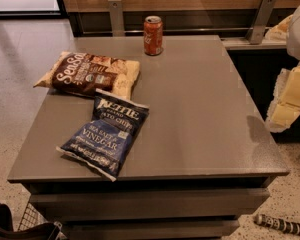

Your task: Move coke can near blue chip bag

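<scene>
The coke can [153,35] stands upright at the far edge of the grey table [200,114], red-orange with a silver top. The blue chip bag [106,134] lies flat near the table's front left, with white "Kettle" and "Sea Salt & Vinegar" lettering. The can and the blue bag are far apart. My gripper [289,101] shows as a cream and white shape at the right edge of the view, off the table's right side, far from both the can and the bag.
A brown and cream "Sensible" bag [90,75] lies at the table's left, just behind the blue bag. A railing with metal posts [116,15] runs behind the table. A dark striped object [280,225] lies on the floor at the lower right.
</scene>
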